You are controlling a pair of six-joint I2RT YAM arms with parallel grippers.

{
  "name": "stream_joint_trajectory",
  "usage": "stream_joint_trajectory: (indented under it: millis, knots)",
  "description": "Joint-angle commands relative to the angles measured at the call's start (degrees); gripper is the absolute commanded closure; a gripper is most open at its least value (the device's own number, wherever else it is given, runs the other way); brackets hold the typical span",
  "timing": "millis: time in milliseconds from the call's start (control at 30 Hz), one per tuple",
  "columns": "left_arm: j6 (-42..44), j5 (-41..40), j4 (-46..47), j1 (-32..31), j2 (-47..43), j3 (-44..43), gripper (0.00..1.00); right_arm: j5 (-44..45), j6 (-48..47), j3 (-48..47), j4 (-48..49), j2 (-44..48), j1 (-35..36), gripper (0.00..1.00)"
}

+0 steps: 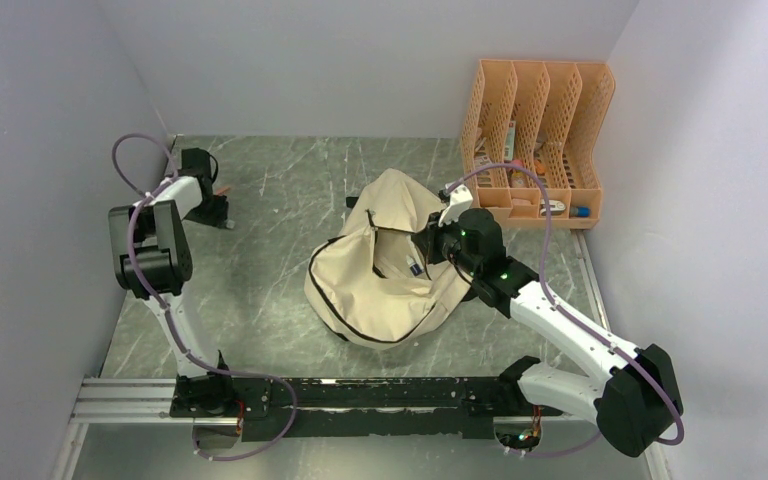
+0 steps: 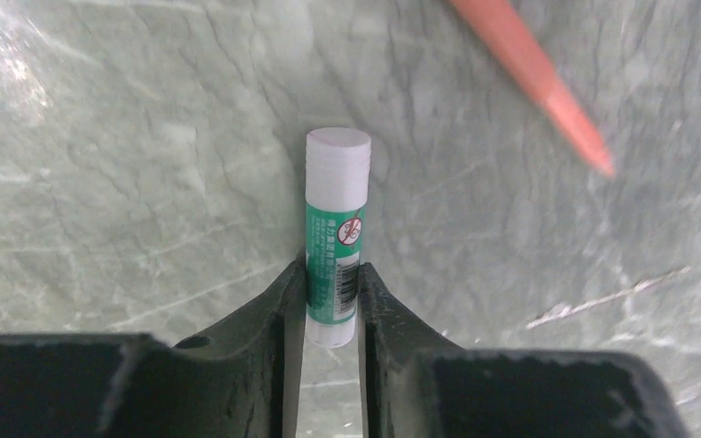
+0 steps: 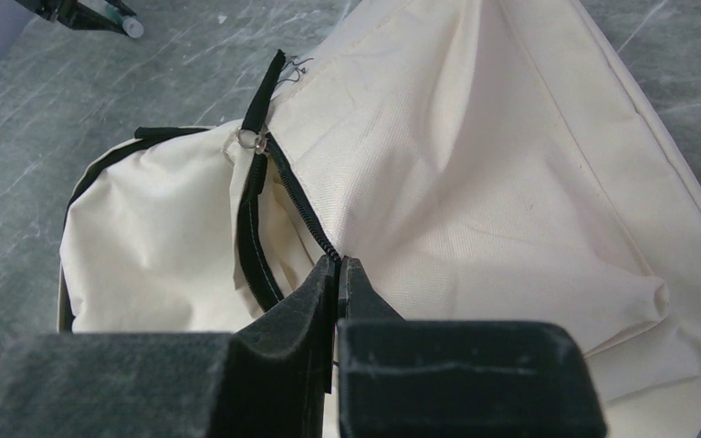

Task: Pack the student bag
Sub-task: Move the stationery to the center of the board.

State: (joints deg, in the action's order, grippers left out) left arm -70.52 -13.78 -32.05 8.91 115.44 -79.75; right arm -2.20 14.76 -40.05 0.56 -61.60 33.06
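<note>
Right now I'm on the pick-up step: my left gripper (image 2: 333,301) is at the far left of the table (image 2: 100,182), jaws drawn narrow with a pad on either side of the lower end of a glue stick (image 2: 336,219), which lies flat with its white cap pointing away from me. The pads look to be touching it, so I take this as a grip, though it hasn't left the surface. An orange pointed thing (image 2: 548,87) lies near it, apart and blurred. My right gripper (image 3: 339,274) is pinched tight on the zipper edge of the bag (image 1: 385,270), which lies slumped mid-table, well apart from the stick, with its mouth gaping towards the left. Next, I reckon, I should lift the stick straight up, carry it across to that opening and let go inside, while the right keeps the edge raised. Should the edge sag, the mouth could fold shut.
</note>
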Motion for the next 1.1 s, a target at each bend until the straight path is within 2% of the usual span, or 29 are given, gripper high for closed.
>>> stream_joint_trajectory:
  millis: [0,200,367,633,800,1067]
  knots:
    - [6.3,3.5,-0.8,-4.5,-0.9,5.0,0.78,-0.4,0.1,0.4,1.0,0.4,-0.3,1.0]
    - [17.1,5.1,0.9,-10.3,1.7,2.0,0.85,-0.6,0.1,0.3,0.9,0.3,-0.2,1.0]
    - [27.9,2.4,-4.0,-13.4,6.6,-5.1,0.86,-1.1,0.1,0.2,1.0,0.0,-0.2,1.0]
    - [44.9,3.2,-2.8,-16.1,8.1,-5.8,0.86,-1.9,0.1,-0.4,1.1,-1.1,-0.2,1.0]
    - [49.1,5.1,-3.5,-16.1,9.7,-6.0,0.82,-2.2,0.3,-0.8,1.0,-1.4,-0.2,1.0]
    - [50.1,7.7,-2.9,-16.1,10.8,-6.1,0.72,-1.6,0.4,-0.2,0.9,-0.5,-0.3,1.0]
